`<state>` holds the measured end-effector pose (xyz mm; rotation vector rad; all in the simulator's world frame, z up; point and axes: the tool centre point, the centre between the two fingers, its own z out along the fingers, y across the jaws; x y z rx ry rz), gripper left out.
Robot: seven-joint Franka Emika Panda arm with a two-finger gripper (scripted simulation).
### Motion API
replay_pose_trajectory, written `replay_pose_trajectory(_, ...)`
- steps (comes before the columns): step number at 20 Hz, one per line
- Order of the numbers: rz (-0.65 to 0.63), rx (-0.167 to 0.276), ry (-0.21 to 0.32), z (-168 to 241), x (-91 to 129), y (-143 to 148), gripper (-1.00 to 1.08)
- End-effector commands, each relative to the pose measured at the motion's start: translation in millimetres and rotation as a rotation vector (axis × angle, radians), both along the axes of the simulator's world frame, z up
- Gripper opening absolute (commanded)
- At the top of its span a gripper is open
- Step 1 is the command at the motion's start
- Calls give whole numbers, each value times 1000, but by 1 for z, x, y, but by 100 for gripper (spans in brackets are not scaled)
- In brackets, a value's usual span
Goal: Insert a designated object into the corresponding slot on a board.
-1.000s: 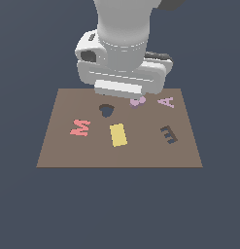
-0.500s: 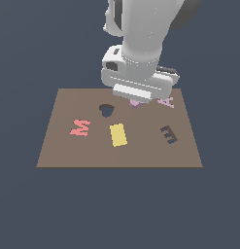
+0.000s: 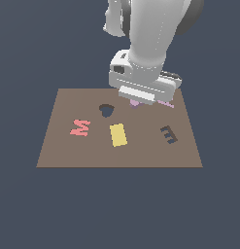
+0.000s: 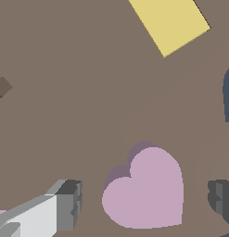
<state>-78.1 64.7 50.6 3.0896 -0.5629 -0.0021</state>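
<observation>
The gripper (image 4: pixel 146 196) stands spread, its two fingers (image 4: pixel 67 203) on either side of the purple heart (image 4: pixel 146 192) with a gap between each fingertip and the piece, so it grips nothing. In the wrist view the heart lies flat on the board (image 4: pixel 79 115), casting a small shadow beside it. From the exterior view the arm's hand hangs low over the board's far side and hides nearly all of the heart (image 3: pixel 134 103) (only a lilac sliver peeks out under the hand). The heart-shaped slot (image 3: pixel 106 110) is open and unfilled, near the heart, toward the exterior view's left. A yellow rectangle (image 3: pixel 118 134) lies nearer the camera, a red letter M (image 3: pixel 80 128) to its left, and a dark E-shaped cut-out (image 3: pixel 168 134) to its right.
</observation>
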Motion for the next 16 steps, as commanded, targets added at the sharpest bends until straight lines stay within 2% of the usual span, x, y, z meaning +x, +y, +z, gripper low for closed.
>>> replay_pose_trajectory(1, -1, 0, -1, 0, 0, 0, 100)
replay_pose_trajectory(12, -4, 1, -1, -21, 1, 1, 100)
replay_pose_trajectory(13, -4, 1, -1, -21, 1, 1, -100)
replay_pose_trajectory(16, -4, 1, -1, -21, 1, 1, -100)
